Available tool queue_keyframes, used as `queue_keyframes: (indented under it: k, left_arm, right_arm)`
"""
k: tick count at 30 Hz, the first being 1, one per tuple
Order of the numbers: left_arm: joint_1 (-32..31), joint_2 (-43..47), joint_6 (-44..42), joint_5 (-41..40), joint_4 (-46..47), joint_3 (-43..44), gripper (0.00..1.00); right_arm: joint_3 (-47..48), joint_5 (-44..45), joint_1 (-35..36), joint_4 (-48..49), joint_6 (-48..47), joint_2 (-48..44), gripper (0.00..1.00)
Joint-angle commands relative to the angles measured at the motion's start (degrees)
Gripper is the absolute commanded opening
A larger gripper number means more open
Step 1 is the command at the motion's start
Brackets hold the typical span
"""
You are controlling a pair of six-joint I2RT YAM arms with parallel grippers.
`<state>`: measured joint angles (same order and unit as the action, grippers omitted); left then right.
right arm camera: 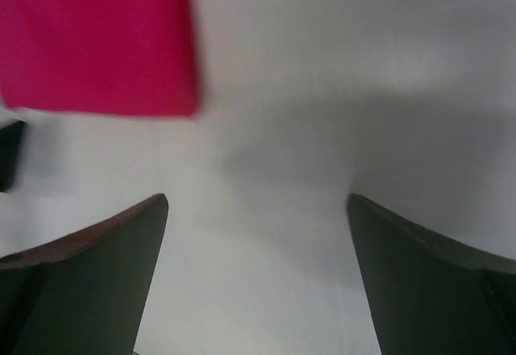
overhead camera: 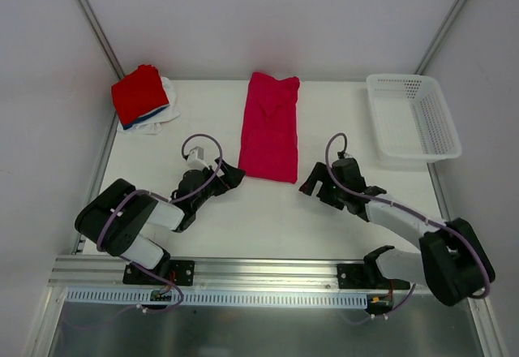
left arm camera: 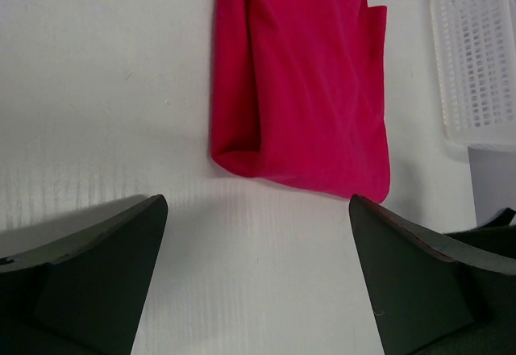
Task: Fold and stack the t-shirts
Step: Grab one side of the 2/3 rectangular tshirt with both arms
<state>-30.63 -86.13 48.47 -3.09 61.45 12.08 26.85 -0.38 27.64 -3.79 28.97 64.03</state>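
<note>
counter (overhead camera: 268, 215) bearing a crimson-pink t-shirt (overhead camera: 270, 130), folded lengthwise, its near hem just ahead of and between the left claw (overhead camera: 231, 174) and right claw (overhead camera: 312, 182). basket (overhead camera: 405, 79) lies beyond the right claw, folded stack (overhead camera: 142, 96) beyond the left. both claws are spread and empty. advised: pinch the near corners evenly and fold away; bare counter flanks both long edges.

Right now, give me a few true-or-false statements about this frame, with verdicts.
1. The crimson-pink t-shirt lies on the table, ahead of both arms. True.
2. The left end effector grips that t-shirt. False: it is open, short of the shirt's near edge.
3. The white mesh basket stands far left. False: far right.
4. A bright red t-shirt tops the folded stack. True.
5. The right end effector is open, holding nothing. True.
</note>
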Motion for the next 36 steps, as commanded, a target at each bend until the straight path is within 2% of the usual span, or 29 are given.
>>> queue_keyframes:
  k: [1,5,10,22,25,29,36]
  left_arm:
    - [0.6,-1.6,-1.4,-1.7,1.0,3.4,0.97]
    - [1.3,-3.9,-0.7,0.5,3.0,4.5,0.97]
    - [2.5,-5.0,-1.0,2.1,3.3,4.7,0.97]
    - [5.1,-7.9,-0.3,2.9,4.6,5.2,0.97]
    - [5.2,-8.9,0.3,2.9,5.1,5.9,0.96]
    - [5.3,-12.0,2.1,4.4,6.7,7.4,0.95]
    - [5.3,-16.3,5.2,7.3,10.0,9.3,0.93]
  right_arm:
    - [-0.3,-9.5,0.3,20.7,4.5,12.8,0.99]
    - [2.3,-17.4,0.3,36.9,10.5,26.0,1.00]
    - [5.8,-20.2,0.2,44.3,15.3,35.0,0.99]
    - [4.8,-19.5,-0.4,44.2,14.6,36.8,0.99]
    - [3.8,-18.9,-0.5,44.2,14.4,35.8,0.97]
    - [2.8,-18.7,-0.7,44.0,13.8,35.5,0.88]
    - [2.8,-19.0,-1.2,43.6,13.7,36.0,0.86]
